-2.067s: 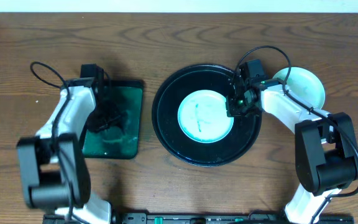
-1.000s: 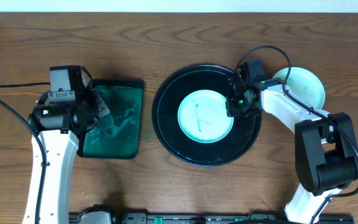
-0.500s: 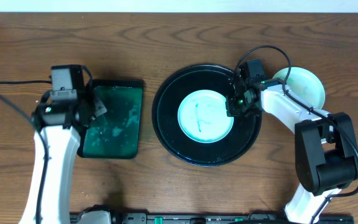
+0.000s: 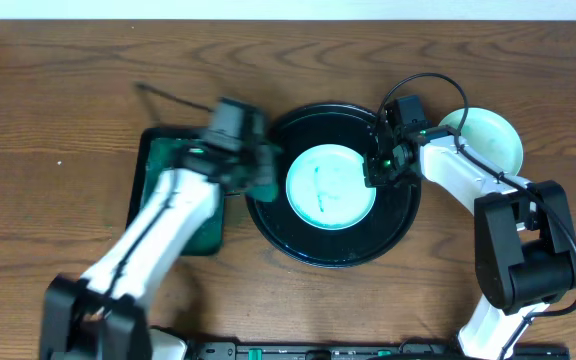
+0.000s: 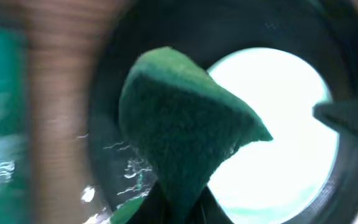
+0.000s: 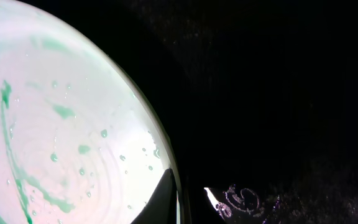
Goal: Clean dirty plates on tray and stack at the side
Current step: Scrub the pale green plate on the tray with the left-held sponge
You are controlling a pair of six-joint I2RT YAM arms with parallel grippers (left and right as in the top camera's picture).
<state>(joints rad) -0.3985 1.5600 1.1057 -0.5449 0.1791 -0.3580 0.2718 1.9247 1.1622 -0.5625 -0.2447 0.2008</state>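
Observation:
A pale plate smeared with teal-green lies in the middle of the large round black tray. My right gripper is shut on this plate's right rim. In the right wrist view one finger rests on the plate and the other lies outside on the tray. My left gripper, blurred, hangs over the tray's left rim. It is shut on a green sponge, which hangs to the left of the plate. A second plate sits on the table to the right of the tray.
A rectangular black-rimmed green tray with wet patches lies left of the round tray, partly under my left arm. The right arm's cable loops above the second plate. Bare wooden table spreads all round.
My left arm has swung right from over the green tray to the black tray's left rim, carrying the sponge. The right arm and both plates have not moved.

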